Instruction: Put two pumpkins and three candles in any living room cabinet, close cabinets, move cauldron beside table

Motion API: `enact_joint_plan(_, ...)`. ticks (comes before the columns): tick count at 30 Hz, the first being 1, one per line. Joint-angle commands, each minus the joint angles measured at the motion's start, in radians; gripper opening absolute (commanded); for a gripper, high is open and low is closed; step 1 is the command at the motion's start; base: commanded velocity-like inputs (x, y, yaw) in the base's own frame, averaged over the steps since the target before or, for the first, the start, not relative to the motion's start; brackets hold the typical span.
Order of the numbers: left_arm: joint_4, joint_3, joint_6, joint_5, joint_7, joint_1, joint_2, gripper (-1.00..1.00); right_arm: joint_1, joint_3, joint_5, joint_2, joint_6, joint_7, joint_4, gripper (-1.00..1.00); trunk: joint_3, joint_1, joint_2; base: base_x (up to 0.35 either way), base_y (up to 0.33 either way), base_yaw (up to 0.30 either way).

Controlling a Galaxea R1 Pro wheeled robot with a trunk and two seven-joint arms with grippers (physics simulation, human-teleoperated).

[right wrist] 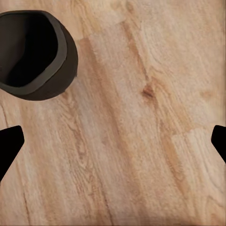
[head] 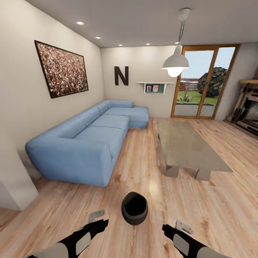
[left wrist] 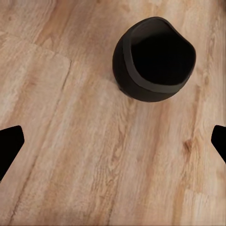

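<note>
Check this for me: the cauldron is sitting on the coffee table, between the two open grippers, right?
Not quite. The cauldron sits on the wooden floor, short of the table, as the head view shows. The rest holds: it is between the left gripper and right gripper, and both are open with nothing in them.

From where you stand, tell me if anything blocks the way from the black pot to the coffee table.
Nothing visible does. The pot sits on bare wood floor between both claws, and only open floor lies between it and the table. The sofa stays off to the left.
</note>
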Motion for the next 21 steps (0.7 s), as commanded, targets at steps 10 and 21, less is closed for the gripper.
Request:
enact_joint_plan(10, 0.002, -0.010, -0.004, 0.009, -0.002, -0.001, 0.000, 1.00, 0.000, 0.010, -0.002, -0.001, -0.007, -0.005, -0.003, 1.00, -0.002, 0.000, -0.001, 0.324, 0.006, -0.034)
enact_joint_plan(21, 0.002, -0.010, -0.004, 0.009, -0.002, -0.001, 0.001, 1.00, 0.000, 0.009, -0.005, 0.000, -0.005, -0.005, -0.004, 1.00, -0.002, 0.000, -0.001, 0.325, 0.006, -0.010)
